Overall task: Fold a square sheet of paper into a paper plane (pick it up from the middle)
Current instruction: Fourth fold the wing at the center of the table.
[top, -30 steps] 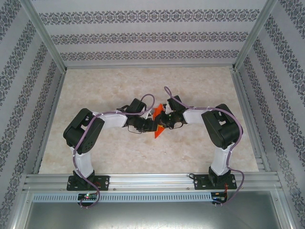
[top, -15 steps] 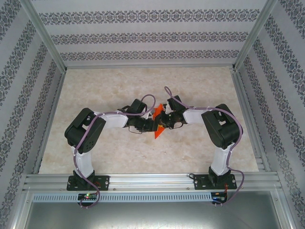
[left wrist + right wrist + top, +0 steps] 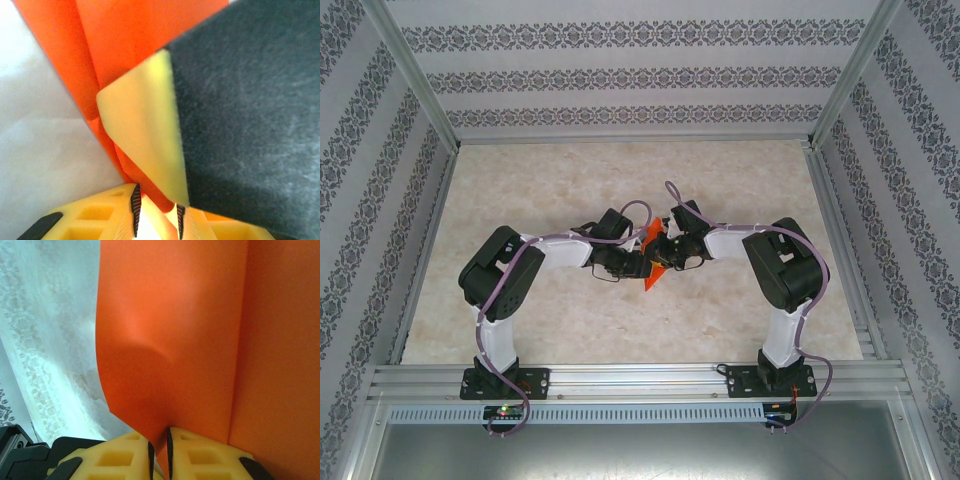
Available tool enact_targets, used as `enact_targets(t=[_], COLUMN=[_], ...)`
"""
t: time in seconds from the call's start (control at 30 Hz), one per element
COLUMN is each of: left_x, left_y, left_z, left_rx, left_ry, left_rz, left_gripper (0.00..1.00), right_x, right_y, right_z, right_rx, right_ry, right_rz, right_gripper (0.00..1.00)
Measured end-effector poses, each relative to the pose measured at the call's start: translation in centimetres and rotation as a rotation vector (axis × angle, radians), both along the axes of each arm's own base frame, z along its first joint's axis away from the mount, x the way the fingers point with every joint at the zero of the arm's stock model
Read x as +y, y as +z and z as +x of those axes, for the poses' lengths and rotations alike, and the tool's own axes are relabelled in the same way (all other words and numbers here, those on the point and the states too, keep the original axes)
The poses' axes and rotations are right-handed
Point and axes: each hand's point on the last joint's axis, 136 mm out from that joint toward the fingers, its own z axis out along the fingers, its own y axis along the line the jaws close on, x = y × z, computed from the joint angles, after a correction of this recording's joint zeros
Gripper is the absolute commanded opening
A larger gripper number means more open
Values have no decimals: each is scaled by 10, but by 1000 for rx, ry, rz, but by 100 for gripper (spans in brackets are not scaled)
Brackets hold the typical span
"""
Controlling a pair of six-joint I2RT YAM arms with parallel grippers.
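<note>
Find the paper (image 3: 653, 275) above the centre of the table (image 3: 520, 200), between the two grippers. It is orange-red and already creased, and its lower point hangs toward the near edge of the table.

The left gripper (image 3: 638, 262) reaches in from the left side of the table. The right gripper (image 3: 663, 252) reaches in from the right side, and the two meet over the table's centre.

In the right wrist view, the yellow fingers (image 3: 125, 455) are closed almost together and pinch the paper's lower edge.

In the left wrist view, the fingers (image 3: 100, 220) stand a narrow gap apart around a folded corner of the paper. A yellow and dark grey part (image 3: 240, 100) sits close to that lens, in front of the paper; you cannot tell what it is.
</note>
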Motion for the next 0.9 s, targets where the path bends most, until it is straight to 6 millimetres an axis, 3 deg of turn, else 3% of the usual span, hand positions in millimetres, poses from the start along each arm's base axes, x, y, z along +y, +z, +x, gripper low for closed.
enact_targets(t=[0.27, 0.7, 0.9], left_x=[2, 4, 10], left_y=[-4, -1, 13], left_z=[1, 3, 9], left_rx=[-17, -49, -78], left_ry=[-26, -38, -15], left_rz=[66, 101, 101], left_gripper=[21, 25, 25], right_x=[2, 0, 0], right_y=[2, -2, -2], right_z=[1, -1, -1], right_rx=[4, 7, 0], right_ry=[-3, 5, 12], right_rz=[14, 2, -1], right_gripper=[14, 13, 14])
